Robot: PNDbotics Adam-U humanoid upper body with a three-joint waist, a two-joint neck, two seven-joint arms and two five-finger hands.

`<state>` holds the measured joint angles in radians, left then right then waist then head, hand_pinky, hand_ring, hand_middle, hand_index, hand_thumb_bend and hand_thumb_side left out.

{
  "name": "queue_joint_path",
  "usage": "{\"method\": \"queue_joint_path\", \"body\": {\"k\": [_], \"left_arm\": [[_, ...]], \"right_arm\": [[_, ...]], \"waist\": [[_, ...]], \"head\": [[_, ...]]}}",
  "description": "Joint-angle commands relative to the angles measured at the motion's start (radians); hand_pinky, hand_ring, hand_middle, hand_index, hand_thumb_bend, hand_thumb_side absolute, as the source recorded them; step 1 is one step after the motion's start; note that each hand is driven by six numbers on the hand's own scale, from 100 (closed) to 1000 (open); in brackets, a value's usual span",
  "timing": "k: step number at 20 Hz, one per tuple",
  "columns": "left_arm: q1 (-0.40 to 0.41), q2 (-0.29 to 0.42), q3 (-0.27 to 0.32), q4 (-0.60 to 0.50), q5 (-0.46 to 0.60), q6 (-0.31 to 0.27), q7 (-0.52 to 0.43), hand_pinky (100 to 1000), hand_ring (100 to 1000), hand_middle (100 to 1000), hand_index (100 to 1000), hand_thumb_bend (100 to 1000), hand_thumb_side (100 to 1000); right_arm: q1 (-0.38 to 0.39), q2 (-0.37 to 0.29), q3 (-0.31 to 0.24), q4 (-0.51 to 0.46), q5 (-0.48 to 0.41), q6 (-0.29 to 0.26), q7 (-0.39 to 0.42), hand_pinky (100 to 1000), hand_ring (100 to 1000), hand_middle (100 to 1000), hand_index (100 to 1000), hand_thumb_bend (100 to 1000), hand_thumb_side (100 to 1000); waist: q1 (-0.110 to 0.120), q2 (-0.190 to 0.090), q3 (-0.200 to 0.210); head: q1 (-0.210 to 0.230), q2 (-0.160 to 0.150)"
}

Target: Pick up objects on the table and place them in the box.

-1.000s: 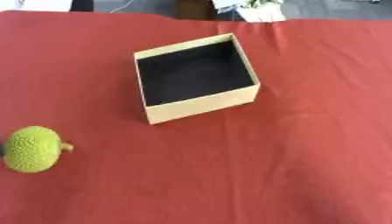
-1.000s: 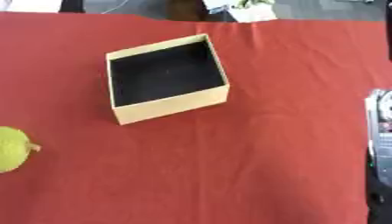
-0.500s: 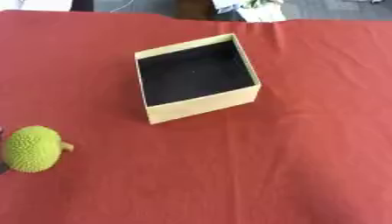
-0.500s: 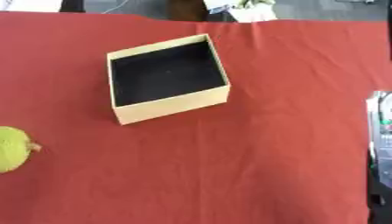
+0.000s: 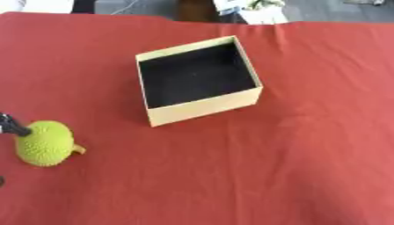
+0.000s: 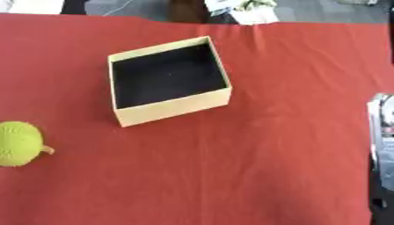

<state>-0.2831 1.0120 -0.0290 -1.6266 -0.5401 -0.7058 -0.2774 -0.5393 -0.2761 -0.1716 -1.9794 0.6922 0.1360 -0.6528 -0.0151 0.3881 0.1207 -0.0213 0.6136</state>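
The knobbly green fruit [image 5: 45, 143] looked light, stiff and best cupped around its round body, while the left hand [image 5: 11, 126], barely visible beside it, hid its fingers' state; the right hand was partly seen at the right edge.

— Are you making out any lettering on the cardboard box [image 5: 202, 108]?

— No, its tan walls and black inside are showing no print at all.

— And the green spiky fruit toy [image 5: 45, 143], or the red tablecloth [image 5: 308, 154]?

— Both are looking plain. No label, brand or number is showing on either.

— What about the pale clutter beyond the far edge [image 6: 245, 10]?

— It is possibly carrying print, but it is showing too blurred to read.
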Motion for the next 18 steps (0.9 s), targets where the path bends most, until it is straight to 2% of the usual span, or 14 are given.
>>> {"method": "queue_joint_path", "body": {"k": [1, 8, 18], "left_arm": [[-0.006, 0.034, 0.024, -0.037, -0.057, 0.036, 0.04, 741, 781, 763, 900, 582, 144], [-0.037, 0.025, 0.001, 0.01, -0.106, 0.056, 0.079, 762, 823, 793, 908, 580, 145], [-0.142, -0.009, -0.033, 0.147, -0.078, 0.022, 0.009, 804, 866, 804, 917, 590, 141]], "right_arm": [[-0.008, -0.011, -0.003, -0.021, -0.006, 0.0, 0.001, 728, 875, 536, 513, 100, 591], [-0.009, -0.009, -0.001, -0.021, -0.011, -0.001, 0.003, 728, 875, 535, 513, 100, 590], [-0.01, -0.004, 0.004, -0.021, -0.017, -0.007, 0.007, 729, 876, 535, 513, 100, 589]], "waist": [[0.002, -0.018, 0.001], [0.0, -0.018, -0.003], [0.001, -0.019, -0.013]], "head": [[-0.001, -0.011], [0.004, -0.012], [0.018, -0.014]]}}
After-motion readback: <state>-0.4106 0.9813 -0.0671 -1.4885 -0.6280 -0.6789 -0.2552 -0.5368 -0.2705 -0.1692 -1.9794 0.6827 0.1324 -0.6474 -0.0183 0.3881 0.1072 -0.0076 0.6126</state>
